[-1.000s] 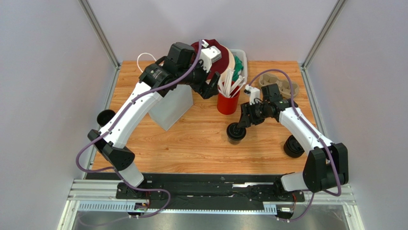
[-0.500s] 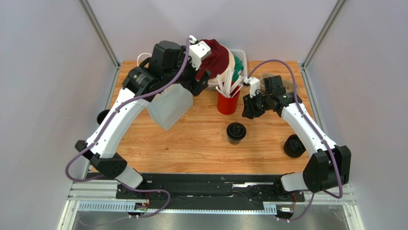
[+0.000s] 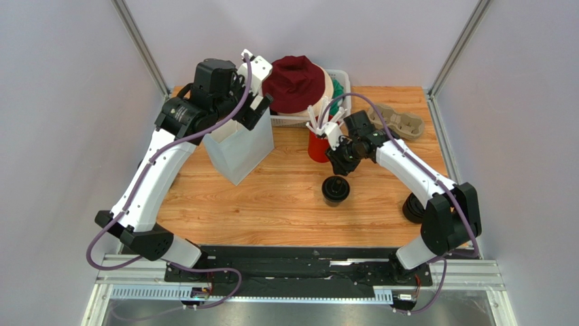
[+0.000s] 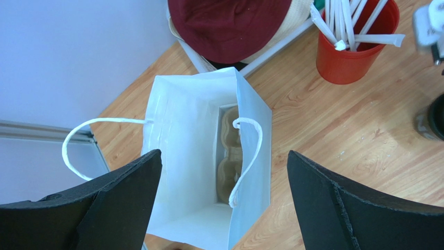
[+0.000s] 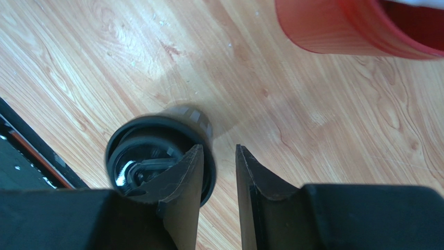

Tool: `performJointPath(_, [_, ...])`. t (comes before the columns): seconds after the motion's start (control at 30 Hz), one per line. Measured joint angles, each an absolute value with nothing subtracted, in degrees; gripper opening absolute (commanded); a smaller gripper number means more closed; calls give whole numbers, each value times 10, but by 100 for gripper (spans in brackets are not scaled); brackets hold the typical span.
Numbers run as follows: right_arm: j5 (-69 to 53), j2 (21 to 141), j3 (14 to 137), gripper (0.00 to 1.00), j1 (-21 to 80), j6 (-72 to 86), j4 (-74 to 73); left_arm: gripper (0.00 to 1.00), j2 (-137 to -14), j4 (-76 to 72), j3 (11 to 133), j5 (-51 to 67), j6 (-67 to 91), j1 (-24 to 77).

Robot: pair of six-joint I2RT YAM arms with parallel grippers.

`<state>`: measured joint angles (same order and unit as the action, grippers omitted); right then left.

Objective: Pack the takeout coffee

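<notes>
Coffee cup (image 3: 335,189), dark brown, black lid, left fingers (image 4: 120,198) wide, right fingers (image 5: 180,187) narrowly apart, both empty

The takeout coffee (image 3: 335,189), dark with black lid, stands upright on the table (image 3: 272,204).

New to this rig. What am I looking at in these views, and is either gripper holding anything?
Two robot arms, left and right, bolted at the near edge of a wooden table. The wide picture is from an overhead camera; the other two from wrist cameras. On the table: a white bag, a red cup of straws, the lidded takeout coffee, a cardboard cup tray. The left gripper hangs wide open over the bag; the right gripper, jaws narrowly apart, hovers near the coffee. Neither holds anything.
</notes>
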<state>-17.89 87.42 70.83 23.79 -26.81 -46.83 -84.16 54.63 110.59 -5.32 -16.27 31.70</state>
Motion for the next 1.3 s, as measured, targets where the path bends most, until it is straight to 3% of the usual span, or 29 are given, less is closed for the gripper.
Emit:
performJointPath(0.53, [-106,830,693,36,281,-286,-482,99,-874,557,1108,-77,-168,315])
performJointPath(1.3, [-136,817,678,35,281,-311,-553,99,-877,557,1108,-90,-168,315])
